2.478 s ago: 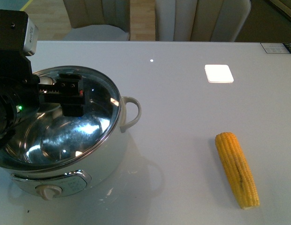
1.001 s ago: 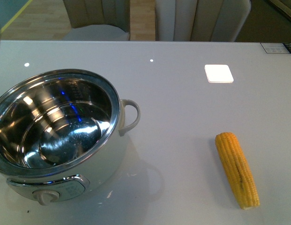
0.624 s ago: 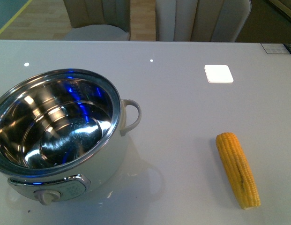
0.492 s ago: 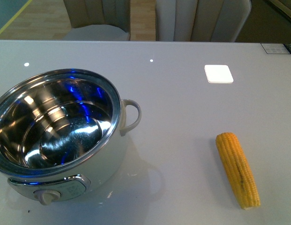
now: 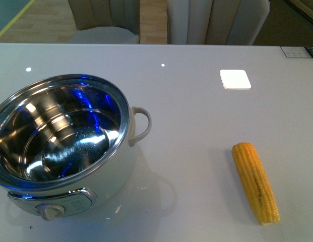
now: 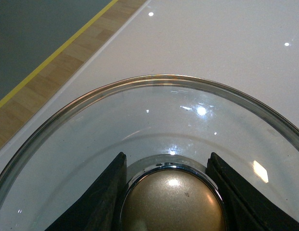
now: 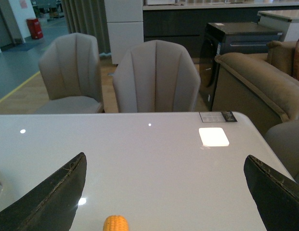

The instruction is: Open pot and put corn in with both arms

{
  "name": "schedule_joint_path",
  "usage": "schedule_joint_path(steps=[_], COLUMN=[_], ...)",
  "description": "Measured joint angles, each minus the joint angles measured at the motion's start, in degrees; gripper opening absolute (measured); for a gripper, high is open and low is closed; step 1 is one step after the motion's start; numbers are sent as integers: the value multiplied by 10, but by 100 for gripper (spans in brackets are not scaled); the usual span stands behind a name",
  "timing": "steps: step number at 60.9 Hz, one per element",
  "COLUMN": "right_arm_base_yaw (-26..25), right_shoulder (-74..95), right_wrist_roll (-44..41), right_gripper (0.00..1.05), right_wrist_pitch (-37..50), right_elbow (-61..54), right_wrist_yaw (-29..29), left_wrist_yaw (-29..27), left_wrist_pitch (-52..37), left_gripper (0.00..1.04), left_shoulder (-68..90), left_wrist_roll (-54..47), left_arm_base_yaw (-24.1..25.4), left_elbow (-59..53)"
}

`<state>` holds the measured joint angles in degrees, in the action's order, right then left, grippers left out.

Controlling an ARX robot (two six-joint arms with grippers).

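Plainly, the pot point(image 5: 113, 174) stands uncovered at 8 o'clock on the table point(image 5: 196, 116), with its loop handle at its own 3 o'clock. The corn point(image 5: 255, 182) lies flat, well apart, toward the pot's 4 o'clock. The left pincer point(image 6: 166, 159) is clamped on the gold knob point(image 6: 172, 202) of a glass lid point(image 6: 154, 115) (outside the front view). The right pincer point(image 7: 164, 158) gapes wide over the table.
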<state>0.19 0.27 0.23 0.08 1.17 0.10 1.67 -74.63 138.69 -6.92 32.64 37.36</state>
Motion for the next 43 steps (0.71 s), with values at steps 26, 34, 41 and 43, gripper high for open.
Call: schedule_joint_path(steps=[26,34,41,43], right_arm_base_yaw=[0,0,0,0], right_shoulder=[0,0,0,0], right_wrist_roll=[0,0,0,0], right_gripper=[96,96,96,96], right_wrist_pitch=[0,0,0,0], right_elbow=[0,0,0,0], right_wrist_yaw=[0,0,0,0], left_wrist_yaw=[12,14,15,16], left_wrist_pitch=[-9,-17,-20,-21], left_gripper=[44,44,44,44], left_shoulder=[78,89,94,94], left_wrist_roll=[50,51,50,50], left_arm_base_yaw=[-33,-36,-35,-35], left_elbow=[54,63,64,64])
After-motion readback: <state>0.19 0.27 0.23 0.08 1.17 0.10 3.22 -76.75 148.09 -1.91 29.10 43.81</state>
